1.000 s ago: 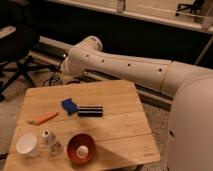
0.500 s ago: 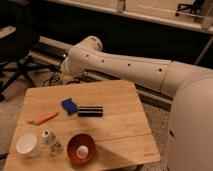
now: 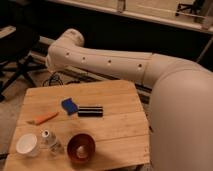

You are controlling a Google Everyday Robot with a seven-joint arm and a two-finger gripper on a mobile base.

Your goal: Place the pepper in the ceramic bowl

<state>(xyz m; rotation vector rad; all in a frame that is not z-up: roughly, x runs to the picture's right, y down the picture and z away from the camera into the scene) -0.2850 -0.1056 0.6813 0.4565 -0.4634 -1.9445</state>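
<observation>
The claw is out of sight: the white arm (image 3: 115,65) stretches from the bulky body on the right to a rounded elbow at upper left, beyond the far edge of the tabletop (image 3: 117,131). The link past that elbow drops behind the edge. Whether the claw is wide, narrow or holding anything cannot be told, and nothing can be placed against it directly, so the elbow that leads to it serves as the reference.

Farthest left, at the near-left corner of the tabletop, stands a white cup (image 3: 27,145), well apart from the elbow. Just up from it lies the pepper (image 3: 42,118), flat on the wood near the left edge, running left to right, touched by nothing and below the elbow in the view. Beside the cup, to its right, is a small clear bottle-like thing (image 3: 50,142); its exact form is hard to tell.

Next comes the blue block (image 3: 69,105), nearer the middle and the closest item to the elbow. The ceramic bowl (image 3: 81,147) sits upright at the near edge, well apart from the pepper, with the bottle-like thing between it and the cup. The black bar (image 3: 90,110) lies just right of the blue block, under the arm's long link.
</observation>
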